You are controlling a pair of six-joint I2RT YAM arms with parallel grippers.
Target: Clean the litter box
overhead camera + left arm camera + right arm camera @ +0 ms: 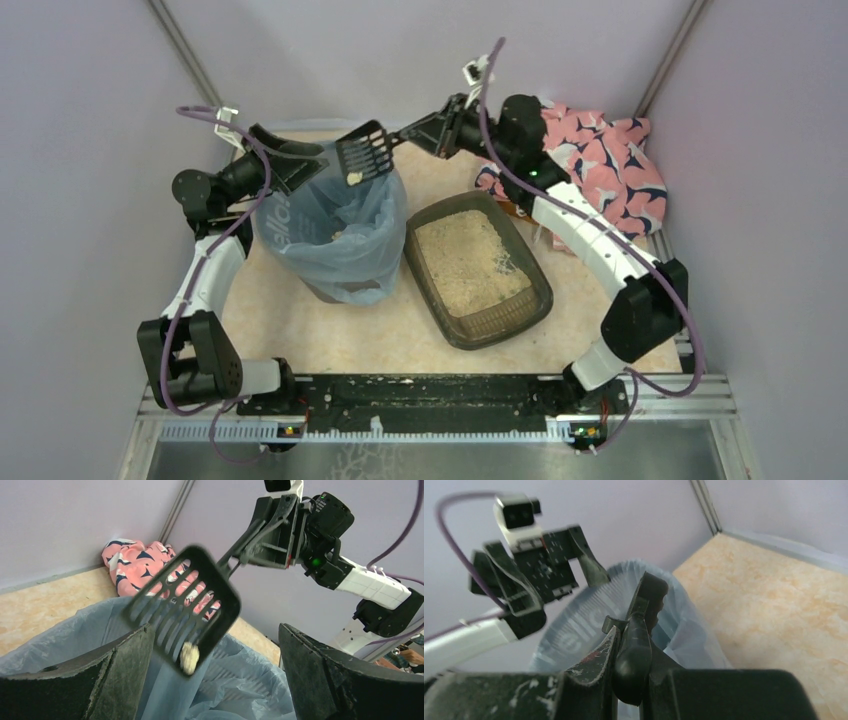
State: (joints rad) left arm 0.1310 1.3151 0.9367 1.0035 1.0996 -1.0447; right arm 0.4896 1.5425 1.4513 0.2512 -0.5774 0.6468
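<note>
The dark brown litter box [478, 268] with beige litter sits mid-table, right of the round bin lined with a blue bag [330, 228]. My right gripper [425, 132] is shut on the handle of the black slotted scoop [364, 154], held tilted over the bin's far rim. A pale clump [189, 658] clings to the scoop's lower edge [186, 607] above the bag. In the right wrist view the handle [636, 645] is clamped between the fingers. My left gripper [292, 158] is open and empty at the bin's far-left rim, its fingers [117, 672] both on that side of the bag opening.
A pink patterned cloth [600, 160] lies at the back right behind the right arm. Purple walls close in the table on three sides. The black rail with both arm bases [420, 395] runs along the near edge.
</note>
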